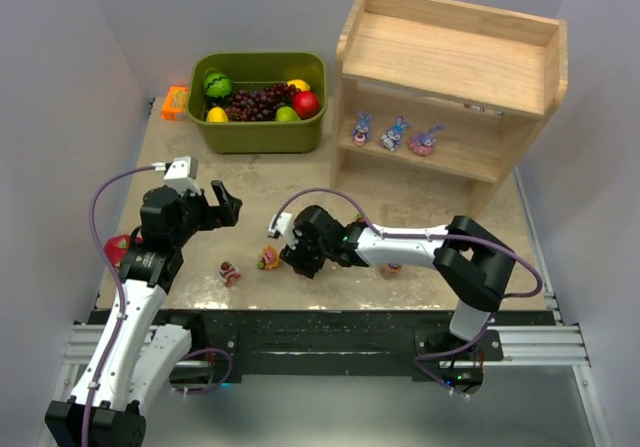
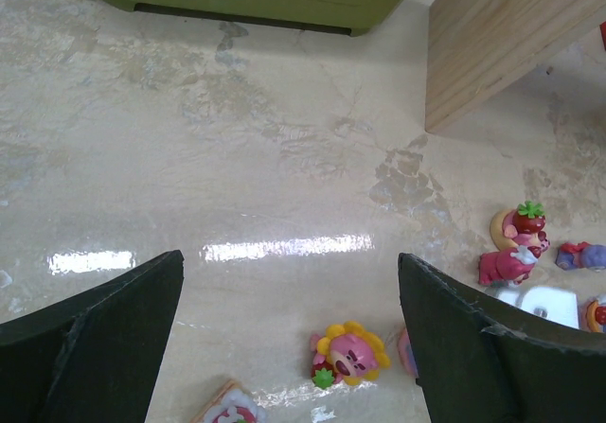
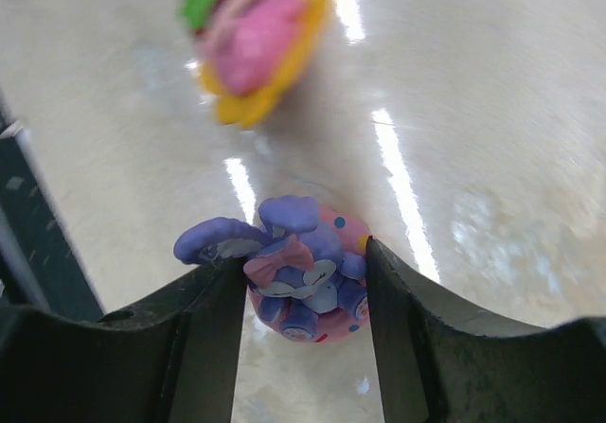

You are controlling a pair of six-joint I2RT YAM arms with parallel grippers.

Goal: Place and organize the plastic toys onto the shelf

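On the right gripper (image 3: 305,270) the jaws press against both flanks of a purple bunny (image 3: 305,295) on a pink base, gripping it low over the tabletop (image 3: 492,111), with a flower-rimmed pink bear (image 3: 254,44) lying blurred just beyond. The left gripper (image 2: 289,264) hangs with its jaws wide apart and nothing between them. Well beyond both arms, at the far right, the wooden shelf (image 1: 450,67) holds three bunnies (image 1: 395,133) in a row on its lower tier, beside the green bin (image 1: 260,137).
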